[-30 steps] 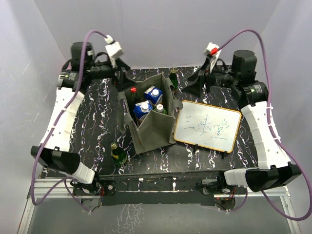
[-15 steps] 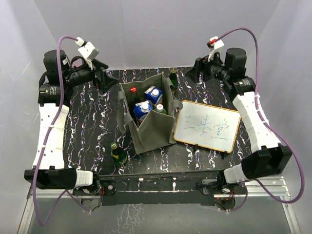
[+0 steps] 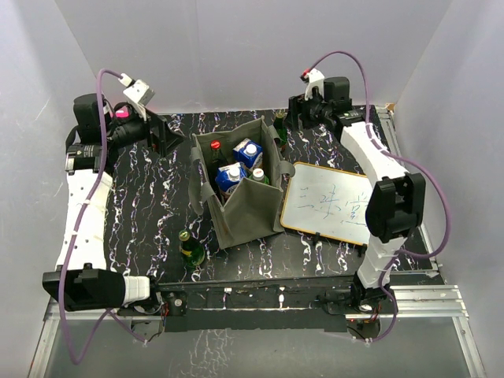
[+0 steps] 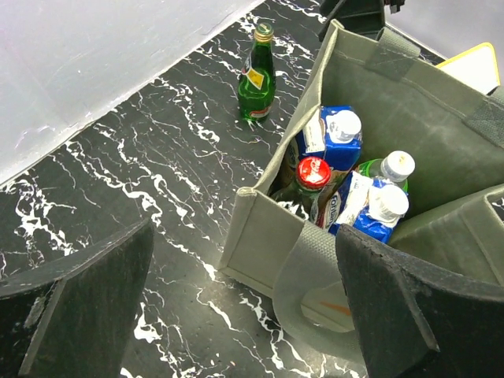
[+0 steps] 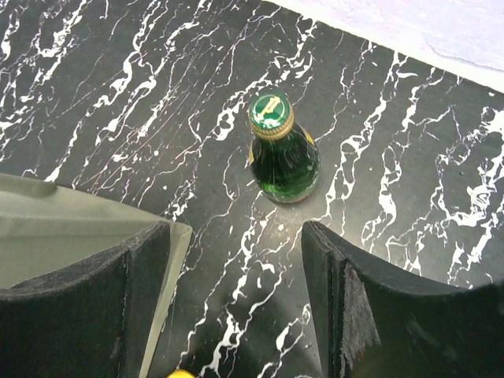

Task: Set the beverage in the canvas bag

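Note:
The olive-grey canvas bag [image 3: 250,209] stands mid-table with its mouth open. In it are blue cartons [image 4: 340,135], a red-capped bottle [image 4: 313,173] and a white-capped bottle [image 4: 396,165]. A green glass bottle [image 3: 279,124] stands upright behind the bag's far right corner, and shows as the green bottle [image 5: 282,153] in the right wrist view. My right gripper [image 3: 297,116] hangs open just above and beside it, nothing between its fingers. My left gripper [image 3: 161,134] is wide open and empty, left of the bag's back corner, apart from the strap handle [image 4: 315,264].
A second green bottle [image 3: 189,247] stands on the table near the bag's front left. A yellow-framed whiteboard [image 3: 335,203] lies right of the bag. White walls close the back and sides. The bag's corner [image 5: 75,228] sits under my right gripper's left finger.
My left gripper has drawn back left from the bag and opened wider. My right arm has folded upward and its gripper has moved down toward the back green bottle.

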Robot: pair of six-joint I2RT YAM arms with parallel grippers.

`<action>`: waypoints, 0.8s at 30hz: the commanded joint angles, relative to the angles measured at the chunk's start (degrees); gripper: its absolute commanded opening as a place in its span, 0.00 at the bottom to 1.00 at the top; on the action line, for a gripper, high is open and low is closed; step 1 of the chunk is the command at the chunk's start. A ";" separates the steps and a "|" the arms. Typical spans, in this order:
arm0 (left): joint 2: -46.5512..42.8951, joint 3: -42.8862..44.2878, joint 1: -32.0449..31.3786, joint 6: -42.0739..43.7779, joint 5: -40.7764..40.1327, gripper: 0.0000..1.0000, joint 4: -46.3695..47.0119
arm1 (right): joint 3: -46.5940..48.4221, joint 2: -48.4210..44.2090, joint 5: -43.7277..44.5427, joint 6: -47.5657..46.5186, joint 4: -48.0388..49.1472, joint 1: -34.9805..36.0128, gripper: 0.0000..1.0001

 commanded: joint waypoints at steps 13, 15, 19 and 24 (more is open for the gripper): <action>-3.57 -0.78 3.50 -1.03 2.18 0.97 1.78 | 11.63 9.98 12.16 -5.58 4.35 5.95 0.65; -3.59 -0.78 3.50 -0.81 2.22 0.97 1.59 | 13.24 11.35 12.47 -5.71 4.02 6.16 0.64; -3.42 -0.32 3.67 -0.61 2.35 0.97 1.20 | 14.72 13.39 13.75 -6.15 3.93 6.40 0.60; -3.00 0.70 3.94 -0.88 4.10 0.97 0.71 | 14.71 14.62 14.21 -6.74 5.08 6.33 0.55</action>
